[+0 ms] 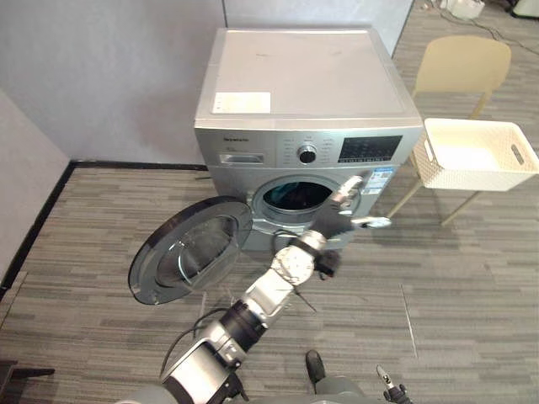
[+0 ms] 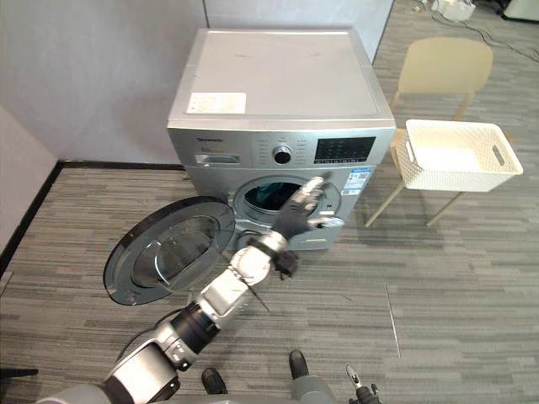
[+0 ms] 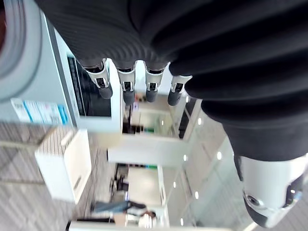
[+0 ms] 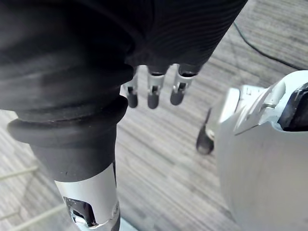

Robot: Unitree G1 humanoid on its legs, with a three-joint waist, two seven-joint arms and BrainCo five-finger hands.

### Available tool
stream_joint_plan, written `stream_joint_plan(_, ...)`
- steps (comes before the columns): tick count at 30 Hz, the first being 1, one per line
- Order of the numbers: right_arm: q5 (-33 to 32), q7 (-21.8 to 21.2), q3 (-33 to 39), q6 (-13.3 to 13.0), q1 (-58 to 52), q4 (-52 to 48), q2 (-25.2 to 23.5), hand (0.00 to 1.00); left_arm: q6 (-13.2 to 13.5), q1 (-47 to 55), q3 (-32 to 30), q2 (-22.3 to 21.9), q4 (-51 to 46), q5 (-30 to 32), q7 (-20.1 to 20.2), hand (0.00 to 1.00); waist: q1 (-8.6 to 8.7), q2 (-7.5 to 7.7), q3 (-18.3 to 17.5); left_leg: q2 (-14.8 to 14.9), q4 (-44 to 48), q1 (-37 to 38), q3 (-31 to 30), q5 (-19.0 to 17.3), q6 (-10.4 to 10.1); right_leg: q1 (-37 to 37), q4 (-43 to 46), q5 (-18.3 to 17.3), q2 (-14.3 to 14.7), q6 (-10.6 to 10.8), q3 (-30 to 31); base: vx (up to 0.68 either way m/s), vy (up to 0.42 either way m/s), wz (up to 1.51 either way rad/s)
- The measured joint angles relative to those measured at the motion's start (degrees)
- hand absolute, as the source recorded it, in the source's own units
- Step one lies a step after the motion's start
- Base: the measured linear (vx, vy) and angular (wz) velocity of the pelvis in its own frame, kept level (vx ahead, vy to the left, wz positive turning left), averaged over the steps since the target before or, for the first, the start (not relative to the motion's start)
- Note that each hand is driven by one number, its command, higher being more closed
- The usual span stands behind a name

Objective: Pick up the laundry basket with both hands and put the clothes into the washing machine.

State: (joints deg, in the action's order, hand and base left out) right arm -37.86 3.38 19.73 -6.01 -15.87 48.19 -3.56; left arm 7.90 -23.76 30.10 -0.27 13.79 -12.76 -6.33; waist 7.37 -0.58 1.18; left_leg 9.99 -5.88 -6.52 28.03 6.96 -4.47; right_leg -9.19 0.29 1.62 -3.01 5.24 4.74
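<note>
The silver washing machine [image 1: 307, 93] stands against the wall with its round door [image 1: 192, 248] swung open to the left. Dark and blue cloth [image 1: 295, 195] lies inside the drum. A white laundry basket [image 1: 476, 154] rests on a beige chair [image 1: 463, 63] right of the machine, and its inside looks bare. My left hand [image 2: 296, 217] is raised in front of the drum opening's right rim, open with straight fingers [image 3: 126, 86] and holding nothing. My right hand [image 4: 151, 91] hangs low over the floor, its fingers relaxed and open.
Grey plank flooring [image 1: 455, 286] spreads before the machine. The open door juts out to the left at knee height. A grey partition wall [image 1: 109, 76] runs behind and to the left. The chair's legs [image 1: 459, 209] stand close to the machine's right side.
</note>
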Motion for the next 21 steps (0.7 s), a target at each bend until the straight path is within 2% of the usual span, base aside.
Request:
stream_joint_plan(1, 0.2, 0.0, 0.0, 0.0, -0.1, 0.2, 0.0, 0.0, 0.0, 1.3, -2.1, 0.4, -0.4, 0.1, -0.1, 0.0, -0.46, 0.12, -0.1, -0.1, 0.0, -0.1, -0.2, 0.0, 0.0, 0.0, 0.0, 0.0, -0.1, 0.0, -0.1, -0.01, 0.006, 0.21)
stream_joint_plan(3, 0.2, -0.5, -0.1, 0.1, -0.1, 1.1, 0.2, 0.0, -0.1, 5.1, -12.2, 1.7, -0.5, 1.4, -0.6, 0.0, -1.08, 0.61, -0.5, -0.3, 0.0, -0.8, -1.3, 0.0, 0.1, 0.2, -0.1, 0.0, -0.4, 0.0, -1.7, 0.0, 0.008, 0.3)
stream_joint_plan(4, 0.3, -0.8, -0.1, 0.1, -0.1, 1.3, 0.2, 0.0, -0.1, 5.7, -14.8, 2.2, -0.4, 2.2, -1.3, 0.0, -1.54, 0.87, -0.6, -0.2, 0.0, -0.9, -1.3, 0.0, 0.1, 0.2, -0.1, 0.0, -0.4, 0.0, -1.8, 0.01, 0.007, 0.22)
stream_joint_plan(6, 0.4, -1.1, -1.7, 0.2, 0.3, 3.4, 0.8, 0.0, -0.1, 6.9, -26.2, 4.3, 1.2, 2.3, -3.5, 0.0, -2.25, 1.96, -1.2, -0.4, 0.0, -1.3, -1.4, 0.1, 0.2, 0.2, -0.3, 0.0, -0.7, 0.0, -2.6, 0.02, 0.007, 0.17)
stream_joint_plan(8, 1.3, -1.2, -2.9, 0.2, 1.1, 4.6, 1.3, 0.0, -0.2, 6.9, -32.3, 6.6, 2.9, 2.0, -5.6, 0.0, -2.28, 2.55, -1.6, -0.4, 0.0, -1.9, -1.5, 0.2, 0.1, 0.0, -0.4, 0.0, -0.8, 0.0, -3.2, 0.03, 0.008, 0.19)
stream_joint_plan(10, 2.5, -1.3, -5.3, 0.3, 2.2, 5.7, 1.8, 0.0, -0.7, 6.8, -38.9, 11.6, 5.2, 2.0, -8.5, 0.0, -2.59, 3.76, -2.0, -0.6, 0.0, -2.8, -1.9, 0.3, 0.1, -0.4, -0.6, 0.1, -1.1, 0.0, -3.6, 0.04, 0.008, 0.11)
stream_joint_plan(14, 2.5, -2.3, -7.5, 0.2, 3.7, 6.6, 1.8, 0.0, -1.2, 1.2, -43.1, 18.5, 10.2, 2.2, -11.4, 0.0, -4.36, 6.0, -1.9, -0.8, 0.1, -6.7, -3.9, 1.0, 0.9, -3.0, -0.6, 0.3, -1.2, -0.1, -5.4, 0.03, 0.0, 0.28)
stream_joint_plan(16, 2.3, -2.5, -9.1, 0.1, 5.4, 5.7, 1.7, 0.0, -1.3, -6.4, -43.7, 22.3, 14.5, 2.3, -12.4, 0.0, -5.34, 7.85, -0.5, -0.5, 1.5, -10.8, -5.9, 1.9, 1.4, -5.5, -0.8, 1.5, -1.0, 0.1, -6.7, 0.01, 0.0, 0.37)
stream_joint_plan(17, 1.8, -2.5, -9.3, 0.0, 5.7, 4.7, 1.6, 0.0, -1.3, -8.8, -43.7, 23.1, 16.0, 2.3, -12.9, 0.0, -5.45, 8.12, -0.1, -0.2, 2.4, -12.5, -6.4, 1.8, 1.5, -6.4, -0.9, 2.3, -0.8, 0.2, -7.1, -0.04, 0.0, 0.33)
stream_joint_plan(19, 0.4, -2.4, -9.7, -0.3, 7.6, 2.4, 1.6, 0.0, -1.3, -15.3, -43.3, 26.0, 19.8, 2.3, -13.8, 0.0, -5.9, 9.07, 2.3, 1.1, 5.1, -16.2, -7.7, 1.5, 2.0, -8.0, -2.1, 5.2, 0.0, 0.9, -7.8, -0.07, 0.001, 0.12)
stream_joint_plan(21, -1.9, -2.3, -10.9, -1.4, 9.2, -1.7, 1.8, 0.0, -1.3, -25.0, -42.0, 28.5, 25.1, 2.3, -14.0, 0.0, -6.6, 10.42, 5.0, 2.9, 8.7, -22.3, -9.4, 0.4, 2.7, -11.2, -4.2, 9.8, 1.4, 1.0, -8.0, -0.14, 0.01, -0.01)
